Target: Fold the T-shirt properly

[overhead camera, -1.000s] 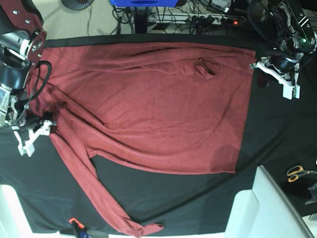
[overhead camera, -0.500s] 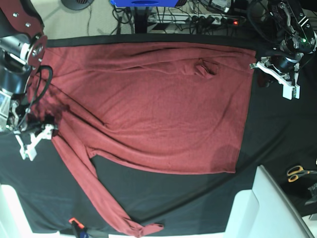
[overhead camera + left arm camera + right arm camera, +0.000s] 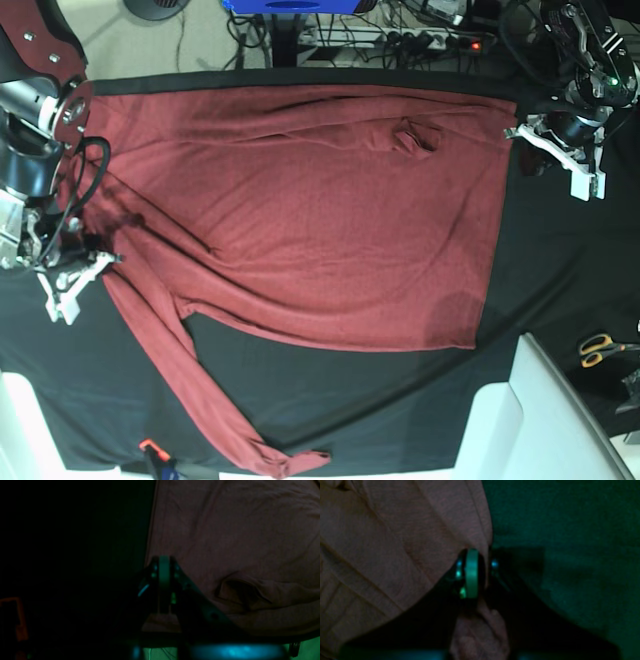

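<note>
The maroon T-shirt (image 3: 300, 210) lies spread flat on the black table cloth (image 3: 560, 270). One long sleeve (image 3: 180, 370) trails toward the front edge. My right gripper (image 3: 75, 275) is at the shirt's left side, where that sleeve starts. In the right wrist view the right gripper (image 3: 480, 555) is shut on the T-shirt (image 3: 382, 542), with fabric bunched between its jaws. My left gripper (image 3: 560, 160) hovers just off the shirt's right edge. In the left wrist view the left gripper (image 3: 163, 562) is shut beside the T-shirt (image 3: 237, 530), with nothing visibly held.
Scissors (image 3: 600, 348) lie at the right edge of the cloth. A white box (image 3: 540, 420) stands at the front right. An orange-handled tool (image 3: 150, 448) lies at the front edge near the sleeve cuff. Cables and a power strip (image 3: 430, 38) run behind the table.
My right gripper has gone from open to shut, pinching the shirt at the left sleeve's base, and has shifted slightly. The left arm has not moved.
</note>
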You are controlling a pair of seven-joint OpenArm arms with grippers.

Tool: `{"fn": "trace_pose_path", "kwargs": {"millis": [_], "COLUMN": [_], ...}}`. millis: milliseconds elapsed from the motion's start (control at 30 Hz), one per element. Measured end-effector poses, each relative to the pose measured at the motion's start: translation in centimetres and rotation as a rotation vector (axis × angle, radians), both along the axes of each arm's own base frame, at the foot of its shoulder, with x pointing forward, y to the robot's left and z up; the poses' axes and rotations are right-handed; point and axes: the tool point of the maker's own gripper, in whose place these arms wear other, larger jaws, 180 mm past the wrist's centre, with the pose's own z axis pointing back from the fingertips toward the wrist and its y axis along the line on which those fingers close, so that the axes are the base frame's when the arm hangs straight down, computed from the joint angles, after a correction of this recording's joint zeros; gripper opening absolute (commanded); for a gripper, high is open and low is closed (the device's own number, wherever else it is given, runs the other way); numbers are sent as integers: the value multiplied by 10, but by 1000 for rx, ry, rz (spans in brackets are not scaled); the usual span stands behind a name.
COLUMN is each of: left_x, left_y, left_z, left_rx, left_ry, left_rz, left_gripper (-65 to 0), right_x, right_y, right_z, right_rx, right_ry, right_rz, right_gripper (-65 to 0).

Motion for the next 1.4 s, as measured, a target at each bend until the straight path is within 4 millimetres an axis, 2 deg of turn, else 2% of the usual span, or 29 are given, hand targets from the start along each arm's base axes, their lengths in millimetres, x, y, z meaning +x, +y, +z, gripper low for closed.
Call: {"fn": "trace_pose_path", "kwargs": {"millis": [167,333,400,533,833,933,1033,1233,1333,1400], "left_x": [0,2,6,19,56,70,85,123,136,142], "left_y": [0,2,5,18,61,76,78,62,31,6], "left_z": [0,2,4,12,-5,-15,-22,-26,-42,-52], "left_rx": [0,8,19,37,-19,-74,-130,-223,-228,-261], "left_ry": [-1,-4,-5,-28,5,23,30,24,95,127], "left_rz": [0,-6,-8,-9,66,188,236,232,134,89], "left_gripper": [-650,-650,-650,-650,-650,-650,-564,-372,-298,-276], "right_x": [3,25,27,19,20,19,19,19,18,18], "right_y": [-3,-17,-18,-14,-14,-14,-14,-13,-13,-13], "right_z": [5,35,37,30,31,30,30,30,29,29], "right_rx": [-13,-67,-70,-66,-66,-68,-66,-64,-67,-67], "right_ry": [-11,-104,-109,-72,-77,-72,-71,-71,-67,-67], "right_rz": [1,-6,-6,5,3,5,4,5,7,7], "right_gripper": [-644,-644,-644,-644,-644,-644,-644,-644,-644,-644]}}
